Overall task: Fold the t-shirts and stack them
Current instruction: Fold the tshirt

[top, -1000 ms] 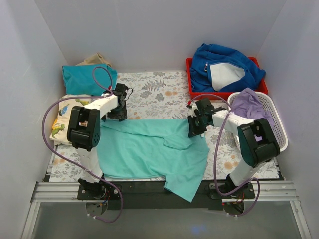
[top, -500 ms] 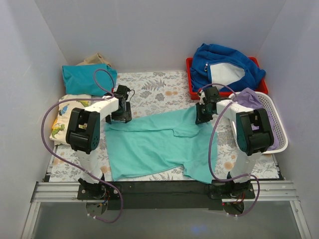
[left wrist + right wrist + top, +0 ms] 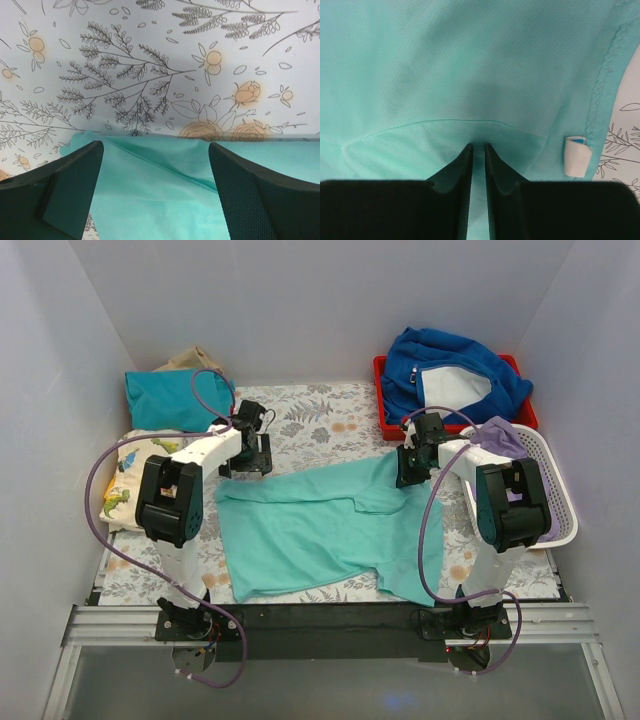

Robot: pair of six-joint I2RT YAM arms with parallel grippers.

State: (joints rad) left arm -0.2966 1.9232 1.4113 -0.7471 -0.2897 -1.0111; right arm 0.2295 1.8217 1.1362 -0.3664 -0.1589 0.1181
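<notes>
- Left jaws: spread wide, holding nothing. The two dark fingers (image 3: 65, 185) stand either side of the far left edge of the mint-turquoise t-shirt (image 3: 320, 530), which lies flat beneath the gap. Whether they touch the cloth cannot be told.
- Right jaws: closed to a thin slit, pinching a fold of the mint fabric at the shirt's far right edge. A small white label (image 3: 577, 155) with a blue mark sits by the hem, just right of the grip.
- Mint-turquoise t-shirt: spread across the middle of the desk (image 3: 320, 415), between the two arms. The near right part reaches toward the desk's front edge, and a crease runs across the middle.
- Teal t-shirt (image 3: 165, 400): folded, at the far left corner of the desk.
- Dinosaur-print t-shirt (image 3: 125, 480): cream, on the left edge, just nearer than the teal one and partly hidden by the left arm.
- Fleece jacket (image 3: 450, 375): royal blue with pale lining, heaped in a red tray (image 3: 383, 405) at the far right.
- White basket (image 3: 560, 510): on the right edge, holding a lilac garment (image 3: 505, 445).
</notes>
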